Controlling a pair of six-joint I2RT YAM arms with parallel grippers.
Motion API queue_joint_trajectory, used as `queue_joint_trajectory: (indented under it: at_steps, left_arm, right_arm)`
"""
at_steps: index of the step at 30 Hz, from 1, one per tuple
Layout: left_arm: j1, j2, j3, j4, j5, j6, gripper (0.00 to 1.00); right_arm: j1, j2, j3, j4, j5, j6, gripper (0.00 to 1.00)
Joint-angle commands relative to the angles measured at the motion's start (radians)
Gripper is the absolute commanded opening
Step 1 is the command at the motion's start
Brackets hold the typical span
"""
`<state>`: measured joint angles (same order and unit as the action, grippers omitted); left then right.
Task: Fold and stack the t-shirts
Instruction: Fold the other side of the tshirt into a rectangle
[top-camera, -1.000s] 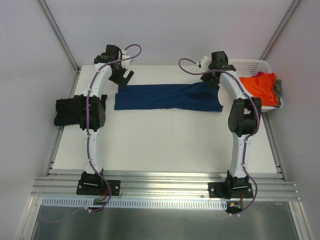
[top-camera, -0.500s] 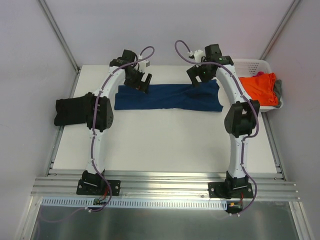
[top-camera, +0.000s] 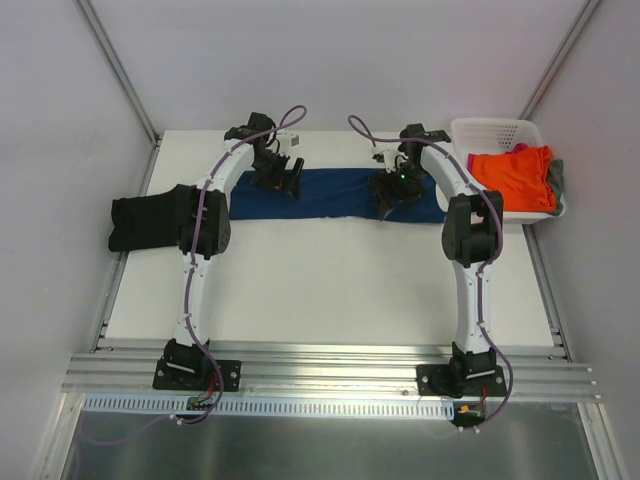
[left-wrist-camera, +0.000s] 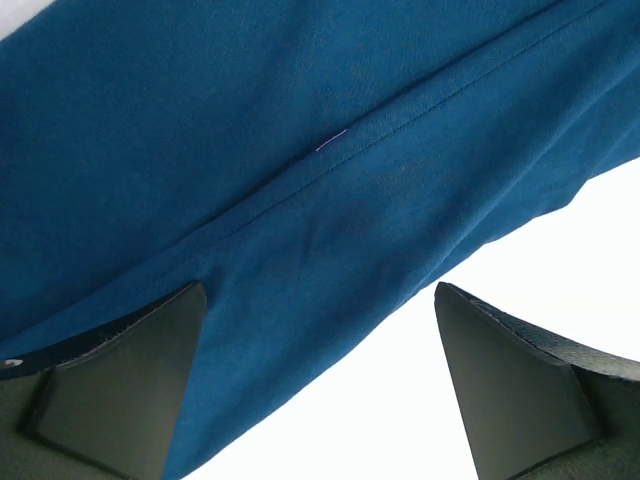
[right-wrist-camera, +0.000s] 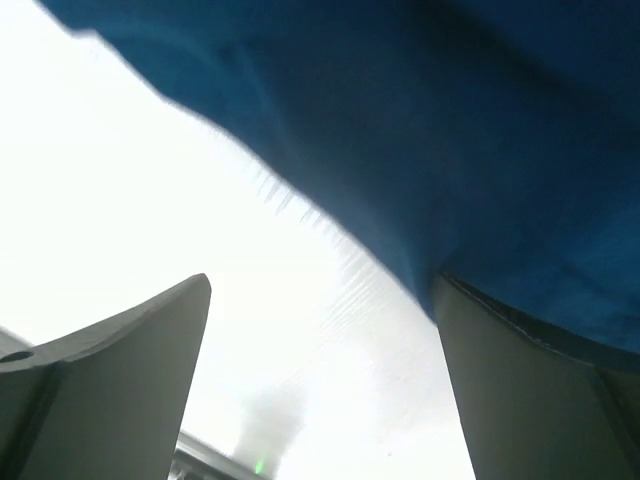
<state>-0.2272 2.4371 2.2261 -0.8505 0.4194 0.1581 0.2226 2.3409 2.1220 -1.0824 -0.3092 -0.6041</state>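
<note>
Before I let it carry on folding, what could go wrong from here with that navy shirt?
The open left gripper and right gripper each straddle an edge of the navy shirt: one finger over cloth, one over bare table. Closing there may catch only the top layer, so the folded strip opens. Uneven bites could skew the fold. The left arm's elbow is over the black shirt and might nudge it.

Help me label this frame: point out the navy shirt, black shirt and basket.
navy shirt (top-camera: 335, 195): top view, middle of the folded strip.
black shirt (top-camera: 145, 222): top view, middle of the bundle.
basket (top-camera: 495, 131): top view, far wall.
</note>
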Motion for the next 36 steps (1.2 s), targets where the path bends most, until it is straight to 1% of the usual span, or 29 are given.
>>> queue_joint_trajectory:
  at_steps: [1, 6, 8, 10, 15, 18, 19, 23, 26, 29, 30, 36]
  left_arm:
    - [0.014, 0.014, 0.018, -0.013, 0.041, -0.023, 0.99]
    - [0.020, 0.082, 0.118, -0.010, -0.004, -0.029, 0.99]
    - [0.020, 0.100, 0.135, 0.002, -0.037, -0.028, 0.99]
    - [0.022, 0.111, 0.144, 0.005, -0.066, -0.032, 0.99]
    - [0.028, 0.096, 0.150, 0.016, -0.068, -0.037, 0.99]
    - [0.029, 0.077, 0.136, 0.014, -0.047, -0.040, 0.99]
    - [0.029, 0.068, 0.133, 0.016, -0.044, -0.042, 0.99]
    - [0.026, 0.054, 0.112, 0.016, -0.033, -0.042, 0.99]
    - [0.025, 0.046, 0.110, 0.014, -0.041, -0.035, 0.99]
    - [0.023, 0.039, 0.107, 0.014, -0.048, -0.032, 0.99]
    - [0.022, 0.036, 0.103, 0.016, -0.050, -0.032, 0.99]
    - [0.017, -0.029, 0.035, 0.011, -0.050, -0.028, 0.99]
  right_arm:
    - [-0.011, -0.023, -0.034, -0.154, -0.071, -0.017, 0.97]
    - [-0.019, -0.087, -0.118, -0.241, -0.085, -0.036, 0.97]
    - [-0.025, -0.115, -0.190, -0.246, -0.102, -0.031, 0.97]
    - [-0.031, -0.135, -0.224, -0.254, -0.113, -0.034, 0.97]
    - [-0.043, -0.190, -0.287, -0.254, -0.169, -0.036, 0.97]
    - [-0.045, -0.221, -0.217, -0.240, -0.162, -0.039, 0.97]
    - [-0.045, -0.226, -0.151, -0.232, -0.154, -0.039, 0.97]
    - [-0.045, -0.207, -0.008, -0.199, -0.111, -0.037, 0.97]
    - [-0.045, -0.184, 0.022, -0.162, -0.094, -0.025, 0.97]
    - [-0.046, -0.126, 0.023, -0.142, -0.090, -0.011, 0.97]
    - [-0.046, -0.080, 0.027, -0.140, -0.090, -0.008, 0.97]
    - [-0.065, 0.050, 0.073, -0.125, -0.102, 0.012, 0.97]
